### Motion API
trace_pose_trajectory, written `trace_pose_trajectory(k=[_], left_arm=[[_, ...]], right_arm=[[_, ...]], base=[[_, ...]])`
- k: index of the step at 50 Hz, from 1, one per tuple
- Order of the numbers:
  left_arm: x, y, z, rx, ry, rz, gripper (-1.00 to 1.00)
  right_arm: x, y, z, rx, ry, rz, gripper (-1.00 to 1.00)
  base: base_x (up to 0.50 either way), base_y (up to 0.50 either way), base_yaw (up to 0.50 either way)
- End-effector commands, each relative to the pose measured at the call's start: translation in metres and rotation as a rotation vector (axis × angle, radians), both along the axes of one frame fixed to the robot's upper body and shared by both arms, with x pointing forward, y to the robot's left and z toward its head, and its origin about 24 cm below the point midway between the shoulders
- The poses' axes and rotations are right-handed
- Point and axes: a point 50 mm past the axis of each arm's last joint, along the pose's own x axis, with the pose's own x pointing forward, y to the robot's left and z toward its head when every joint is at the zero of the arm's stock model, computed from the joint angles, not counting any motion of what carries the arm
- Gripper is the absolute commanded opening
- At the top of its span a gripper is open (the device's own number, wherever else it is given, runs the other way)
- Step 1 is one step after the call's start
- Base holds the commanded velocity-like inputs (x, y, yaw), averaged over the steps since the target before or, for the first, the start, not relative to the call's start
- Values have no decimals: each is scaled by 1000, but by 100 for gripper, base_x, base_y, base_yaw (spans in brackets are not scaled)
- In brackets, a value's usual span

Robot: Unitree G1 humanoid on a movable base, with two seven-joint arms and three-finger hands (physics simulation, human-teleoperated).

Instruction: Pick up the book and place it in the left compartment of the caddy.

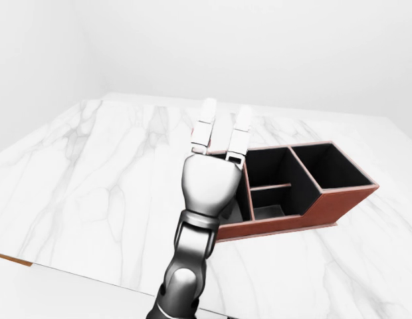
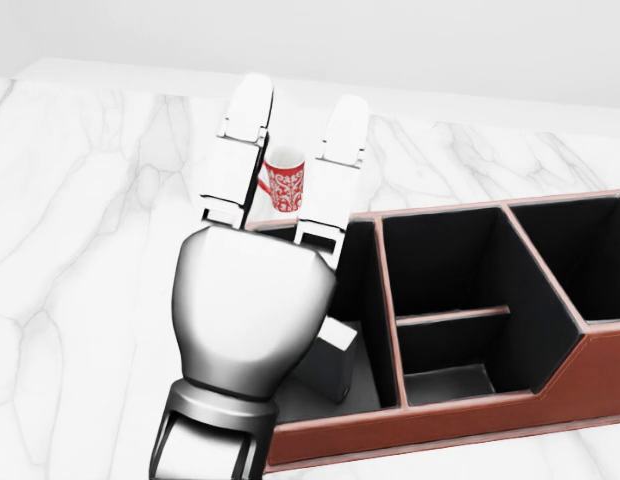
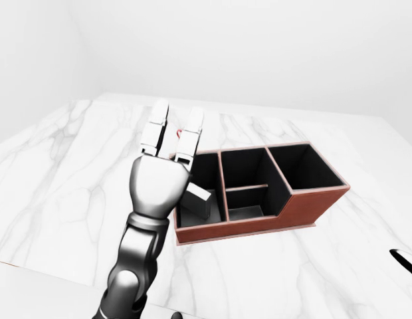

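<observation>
1. Left hand point(image 2: 252, 310): raised above the caddy's left end, empty, fingers point(image 2: 241, 150) straight and spread apart.
2. Book point(image 3: 197, 200): dark with a white top edge, leaning tilted inside the left compartment of the caddy point(image 3: 296, 207), clear of the hand.
3. Caddy: reddish-brown, black inside, on the marble table point(image 1: 93, 186), toward its right edge.
4. Mug point(image 2: 286, 187): red patterned, just beyond the caddy's far left corner, seen between the fingers.
</observation>
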Motion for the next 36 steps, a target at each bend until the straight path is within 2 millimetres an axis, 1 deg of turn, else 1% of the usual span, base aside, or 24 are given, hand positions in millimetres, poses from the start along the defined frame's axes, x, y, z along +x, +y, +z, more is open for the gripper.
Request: trace_pose_trajectory(k=[1,4,5,7,8,11,14,17,18,24,25,26,29,30,31,36], left_arm=[[-26,20,39,-94,-81,51,100],[-28,23,44,-118,-83,47,100],[-29,25,50,-148,-107,41,100],[-29,27,56,-155,-119,54,100],[-29,30,64,-191,-138,51,100],[-30,33,74,-242,-152,32,100],[-27,34,81,-239,-148,57,100],[-27,33,81,-236,-148,55,100],[-22,33,89,-227,-176,109,100],[-22,32,89,-214,-179,105,100],[-24,34,106,-257,-253,80,100],[-23,34,108,-280,-249,51,100],[-18,32,106,-289,-204,5,100],[-10,31,104,-356,-167,-73,100],[-8,31,104,-364,-162,-98,100],[-9,32,107,-376,-193,-152,100]], right_arm=[[-2,0,2,-5,-8,-8,100],[-1,-1,1,-2,-7,-8,100],[-1,-1,1,1,-5,-9,100],[-1,-1,1,0,-8,-9,100],[-1,-1,1,3,-6,-9,100],[-2,-1,2,0,-10,-11,100],[-1,-2,-1,10,-4,-10,100],[0,-2,-1,11,-3,-9,100],[-1,-2,1,4,-10,-11,100],[-2,-2,1,2,-11,-11,100],[-1,-1,2,0,-12,-9,100],[-2,0,3,-5,-15,-10,100],[-1,-1,2,-1,-11,-9,100],[-1,-1,2,-1,-10,-8,100],[-1,-1,2,-2,-12,-9,100],[-1,-1,2,-3,-12,-9,100]], base=[[0,0,0],[0,0,0],[0,0,0],[0,0,0],[0,0,0],[0,0,0],[0,0,0],[0,0,0],[0,0,0],[0,0,0],[0,0,0],[0,0,0],[0,0,0],[0,0,0],[0,0,0],[0,0,0]])
